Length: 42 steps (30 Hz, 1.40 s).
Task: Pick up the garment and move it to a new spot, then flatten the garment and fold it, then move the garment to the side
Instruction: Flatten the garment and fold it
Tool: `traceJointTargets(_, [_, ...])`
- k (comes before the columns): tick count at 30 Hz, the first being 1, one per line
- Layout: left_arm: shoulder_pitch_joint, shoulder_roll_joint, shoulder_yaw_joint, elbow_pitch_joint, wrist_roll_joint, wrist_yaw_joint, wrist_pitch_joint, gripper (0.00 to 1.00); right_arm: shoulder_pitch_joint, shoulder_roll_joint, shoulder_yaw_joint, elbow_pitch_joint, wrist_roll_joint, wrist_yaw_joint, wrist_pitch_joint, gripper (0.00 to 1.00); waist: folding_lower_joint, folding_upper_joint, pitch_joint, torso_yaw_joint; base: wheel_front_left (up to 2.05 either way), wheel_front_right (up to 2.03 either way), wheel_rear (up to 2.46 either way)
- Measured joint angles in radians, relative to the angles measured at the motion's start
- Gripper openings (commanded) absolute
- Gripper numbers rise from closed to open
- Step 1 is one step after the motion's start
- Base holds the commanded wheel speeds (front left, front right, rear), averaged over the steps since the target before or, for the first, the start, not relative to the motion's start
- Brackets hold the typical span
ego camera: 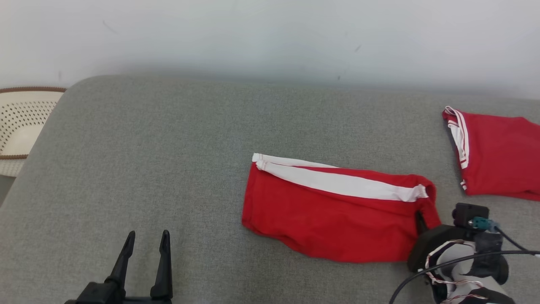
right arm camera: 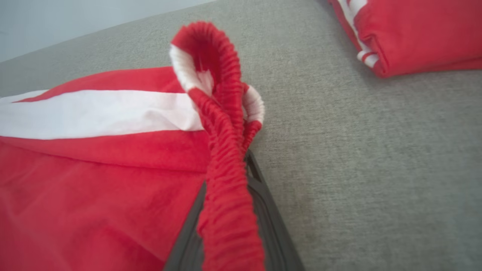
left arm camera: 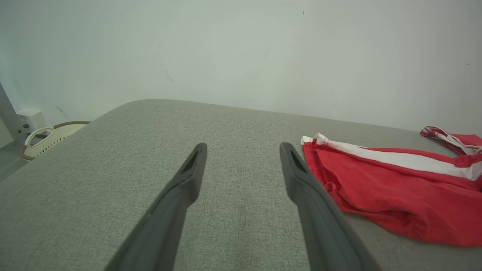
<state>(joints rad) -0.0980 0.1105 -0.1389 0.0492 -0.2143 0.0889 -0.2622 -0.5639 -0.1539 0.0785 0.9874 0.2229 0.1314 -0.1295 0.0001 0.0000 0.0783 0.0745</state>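
Garment [ego camera: 333,215] lies between folded red cloth [ego camera: 502,160] and distant basket [ego camera: 21,122].

Showing red with a broad white band on the garment [ego camera: 329,219], red with thin white stripes on the folded cloth [ego camera: 502,160] far right, grey on the cushion [ego camera: 147,169].

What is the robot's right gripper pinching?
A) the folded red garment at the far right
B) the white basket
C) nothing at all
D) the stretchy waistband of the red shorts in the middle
D: in the right wrist view the ruched waistband of the red shorts runs up between the closed fingers of the right gripper.
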Motion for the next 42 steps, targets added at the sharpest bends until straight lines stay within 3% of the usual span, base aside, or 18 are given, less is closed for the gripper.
traceJointTargets(5, [0.019,-0.005,0.008,-0.001,0.001,-0.005,0.0,1.0,0.001,-0.057,0.02,-0.014,0.025,0.0,0.008,0.0,0.0,0.0,-0.024,-0.014,0.0,0.0,0.0])
traceJointTargets(10, [0.037,-0.012,0.011,0.003,0.001,-0.01,0.0,1.0,0.006,-0.064,0.07,-0.083,0.117,0.0,0.069,0.0,0.0,0.0,-0.041,-0.031,0.0,0.0,0.0])
traceJointTargets(18, [0.042,-0.025,0.005,0.009,0.001,-0.017,0.0,1.0,0.043,-0.06,0.167,-0.329,0.361,0.0,0.25,0.0,0.0,0.0,-0.058,-0.04,0.0,0.0,0.0])
traceJointTargets(26, [0.037,-0.037,-0.008,0.016,-0.002,-0.025,0.0,1.0,0.079,-0.02,0.187,-0.525,0.536,-0.001,0.405,0.0,-0.0002,0.0,-0.055,-0.007,0.0,0.0,0.0])
traceJointTargets(32, [0.033,-0.046,-0.03,0.03,-0.004,-0.031,0.0,1.0,0.076,0.029,0.189,-0.525,0.518,-0.001,0.44,0.0,-0.0002,0.0,-0.048,0.027,0.0,0.0,0.0])
traceJointTargets(42, [0.01,-0.055,-0.062,0.043,-0.009,-0.034,0.0,1.0,-0.011,0.093,0.178,-0.395,0.476,-0.001,0.443,0.0,-0.0001,0.0,-0.021,0.076,0.0,0.0,0.0])
